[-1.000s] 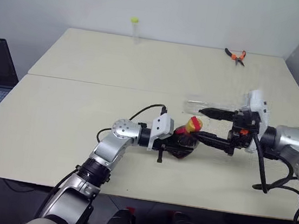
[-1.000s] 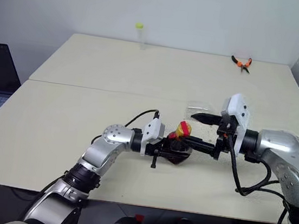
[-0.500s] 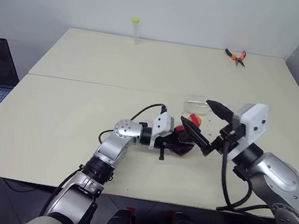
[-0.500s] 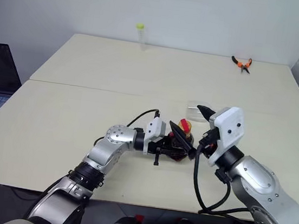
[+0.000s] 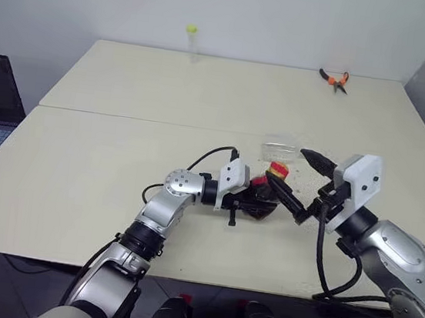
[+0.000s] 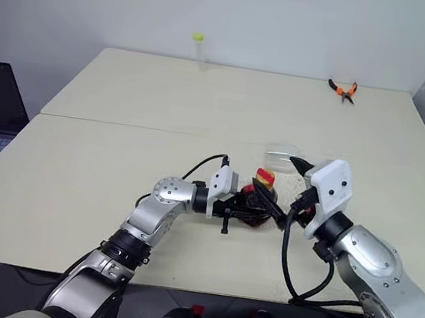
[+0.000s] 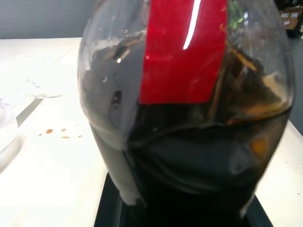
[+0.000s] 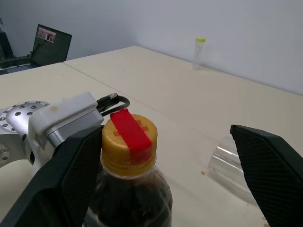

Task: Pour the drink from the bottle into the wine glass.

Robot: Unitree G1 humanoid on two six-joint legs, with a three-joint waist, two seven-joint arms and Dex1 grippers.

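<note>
Right wrist view puts the bottle [image 8: 127, 189] at centre: a small clear plastic bottle, yellow cap [image 8: 129, 137] on with a red strip across it, the dark drink [image 7: 189, 179] filling the lower body. It stands upright near the front of the bench [image 5: 78, 181], just right of middle. Plastic that thin will likely dent under a hard squeeze, and the liquid probably makes it bottom-heavy, so the rounded body below the red label [image 7: 184, 52] looks the safest place to hold; the cap is the place to grip for unscrewing.

The left gripper [image 5: 257, 205] comes in from 9 o'clock and its fingers are clamped on the bottle's body, holding it steady on the bench. The right gripper [image 5: 301, 184] reaches from 3 o'clock with its fingers spread wide, one black finger [image 8: 71, 175] beside the cap and the other [image 8: 270, 170] well clear; neither grips the cap yet.

The wine glass [image 8: 227, 165] seems to lie on its side just beyond the bottle, at 1 o'clock. It looks fragile and would need righting before pouring.

At the far edge, a thin tube [image 5: 190, 41] stands at 11 o'clock and orange-handled pliers [image 5: 335, 79] lie at 1 o'clock.
</note>
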